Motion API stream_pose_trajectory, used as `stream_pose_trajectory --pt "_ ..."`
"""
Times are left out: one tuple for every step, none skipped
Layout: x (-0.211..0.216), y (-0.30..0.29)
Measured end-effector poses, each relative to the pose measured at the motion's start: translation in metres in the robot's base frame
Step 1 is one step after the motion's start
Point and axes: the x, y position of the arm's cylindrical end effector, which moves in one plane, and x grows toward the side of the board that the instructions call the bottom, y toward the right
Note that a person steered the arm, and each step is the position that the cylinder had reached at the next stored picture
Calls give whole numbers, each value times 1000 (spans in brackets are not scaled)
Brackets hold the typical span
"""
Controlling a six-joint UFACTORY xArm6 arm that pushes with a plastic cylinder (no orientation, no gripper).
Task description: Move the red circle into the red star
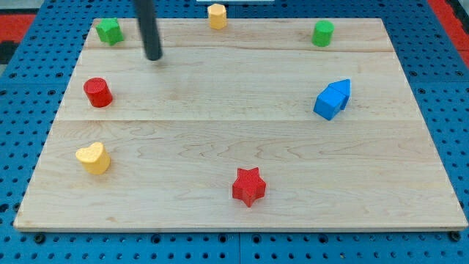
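Wooden planks make up the tabletop (pixel 220 147), a pale board that fills most of the view over a blue pegboard (pixel 22 242). My tool is a straight dark rod with no jaws to open or close; it comes down from the view's top, and my tip (pixel 153 57) rests on the board, touching no block. Next in size come the two blue blocks (pixel 333 99), pressed together at the view's right. The red star (pixel 248 186) sits near the view's bottom, about midway across. The yellow heart (pixel 94 158) lies at lower left. The red circle (pixel 97 92) stands at the view's left, below and left of my tip and well apart from the red star. The green block (pixel 109 31) is at upper left, just left of the rod. A green cylinder (pixel 322 33) sits at upper right, and a yellow block (pixel 217 15) is at the top edge.
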Motion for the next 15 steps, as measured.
stream_pose_trajectory --pt "35 -41" --pt "90 -42" --pt "118 10" --pt "108 -29" --pt "52 -39" --pt "61 -110" --pt "115 -81" --pt "142 0" --pt "175 69" --pt "185 94" --pt "141 77" --pt "143 10" --pt "182 2" --pt "217 71" --pt "241 120"
